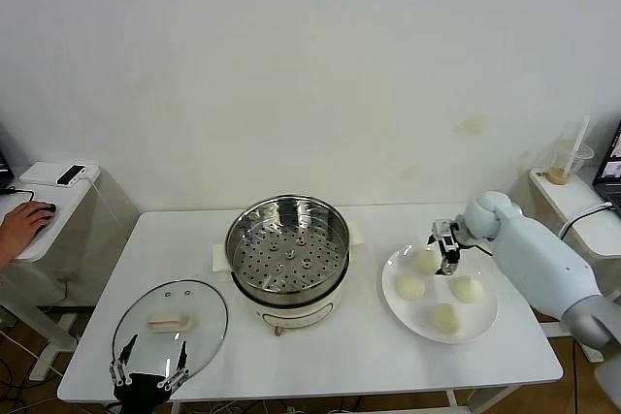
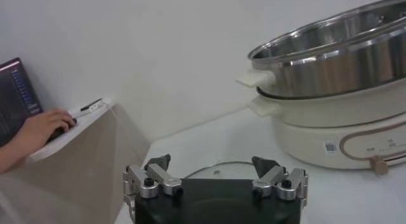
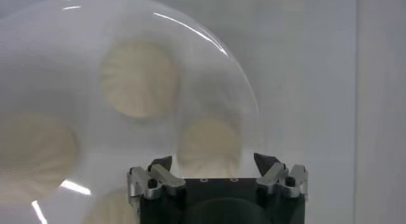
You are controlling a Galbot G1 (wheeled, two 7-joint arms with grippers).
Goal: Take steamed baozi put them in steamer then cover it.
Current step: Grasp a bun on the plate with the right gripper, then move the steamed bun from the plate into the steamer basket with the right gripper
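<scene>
White plate (image 1: 485, 322) near the desk's right edge is shown carrying 4 baozi (image 1: 430, 262); the right gripper (image 1: 447, 257) is poised directly over the rearmost bun, jaws spread and holding nothing. The left gripper (image 1: 148, 372) is parked open by the cover (image 1: 171, 322).

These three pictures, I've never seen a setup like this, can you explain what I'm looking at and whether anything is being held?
It is a two-armed robot at a white table. The wide picture comes from its head camera; the other two come from cameras on its wrists. On the table stand a steamer, empty inside, its glass cover lying flat beside it, and a plate with four baozi. The right gripper hangs over the plate, just above one bun, jaws apart. The left gripper waits, open, at the near table edge by the cover. Nothing is held. A person's hand rests on a side desk.
</scene>
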